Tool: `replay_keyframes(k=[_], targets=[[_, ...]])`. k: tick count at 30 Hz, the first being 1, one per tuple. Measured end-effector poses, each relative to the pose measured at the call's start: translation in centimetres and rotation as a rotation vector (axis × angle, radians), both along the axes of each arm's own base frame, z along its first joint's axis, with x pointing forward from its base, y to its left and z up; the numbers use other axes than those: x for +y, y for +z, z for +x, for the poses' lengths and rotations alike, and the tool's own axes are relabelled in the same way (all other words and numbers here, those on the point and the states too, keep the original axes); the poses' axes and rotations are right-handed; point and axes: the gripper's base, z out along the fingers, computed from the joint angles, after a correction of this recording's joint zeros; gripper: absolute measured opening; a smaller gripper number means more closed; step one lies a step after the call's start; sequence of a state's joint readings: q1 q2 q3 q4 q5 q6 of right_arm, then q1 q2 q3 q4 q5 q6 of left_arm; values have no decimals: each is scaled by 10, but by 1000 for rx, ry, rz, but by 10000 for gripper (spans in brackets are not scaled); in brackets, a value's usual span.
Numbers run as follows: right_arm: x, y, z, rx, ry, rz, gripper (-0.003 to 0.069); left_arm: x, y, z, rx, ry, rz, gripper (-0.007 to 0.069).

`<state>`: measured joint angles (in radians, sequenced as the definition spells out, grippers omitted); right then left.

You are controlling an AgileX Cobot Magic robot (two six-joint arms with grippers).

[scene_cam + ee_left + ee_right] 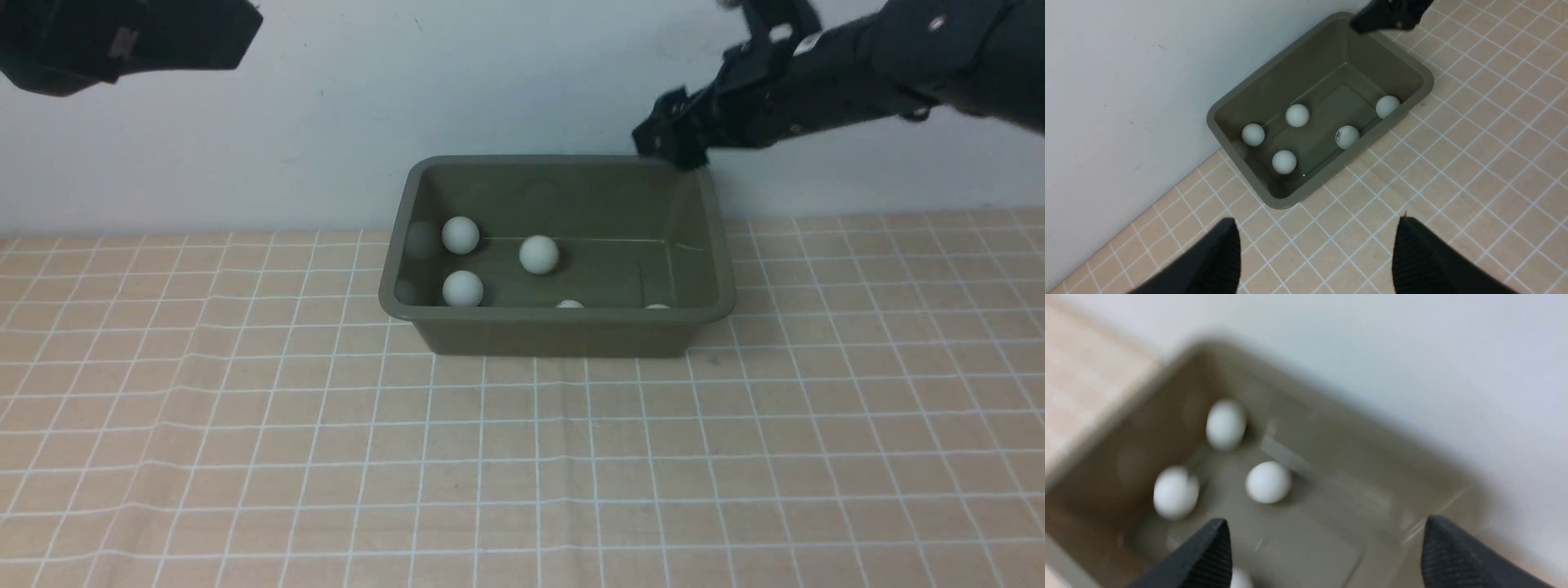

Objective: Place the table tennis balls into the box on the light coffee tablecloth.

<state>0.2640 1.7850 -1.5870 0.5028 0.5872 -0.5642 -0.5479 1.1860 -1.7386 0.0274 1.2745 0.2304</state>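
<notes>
The olive-green box [555, 333] stands on the light coffee tablecloth [522, 457] against the wall. Several white table tennis balls lie on its floor: one [460, 234] at the back left, one [539, 254] near the middle, one [463, 289] at the front left, others half hidden by the front wall. The left wrist view shows the box [1414, 67], and one ball [1347, 136] has a dark mark. My right gripper [665, 143] hovers over the box's back right corner, open and empty [1327, 520]; that view is blurred. My left gripper [1314, 222] is raised far left, open, holding nothing.
A plain white wall [490, 82] rises right behind the box. The gridded cloth spreads in front of and on both sides of the box, slightly wrinkled. My left arm's dark body [122, 41] fills the upper left corner of the front view.
</notes>
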Motion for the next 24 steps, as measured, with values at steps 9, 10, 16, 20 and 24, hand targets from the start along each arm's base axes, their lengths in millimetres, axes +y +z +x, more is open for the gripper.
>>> replay_keyframes(k=[9,10,16,20,24], targets=[[-62,120,-80,-300,-88,-80,495,-1,2,1,-25,-1,-15,415],[-66,128,-89,-317,-92,-99,495,-1,2,1,-28,-1,-17,415],[-84,157,-133,-372,-118,-164,494,3,4,5,-71,35,18,415],[-90,182,-176,-445,-129,-164,494,19,7,9,-149,144,136,415],[-93,196,-210,-488,-127,-144,494,23,12,11,-210,182,152,415]])
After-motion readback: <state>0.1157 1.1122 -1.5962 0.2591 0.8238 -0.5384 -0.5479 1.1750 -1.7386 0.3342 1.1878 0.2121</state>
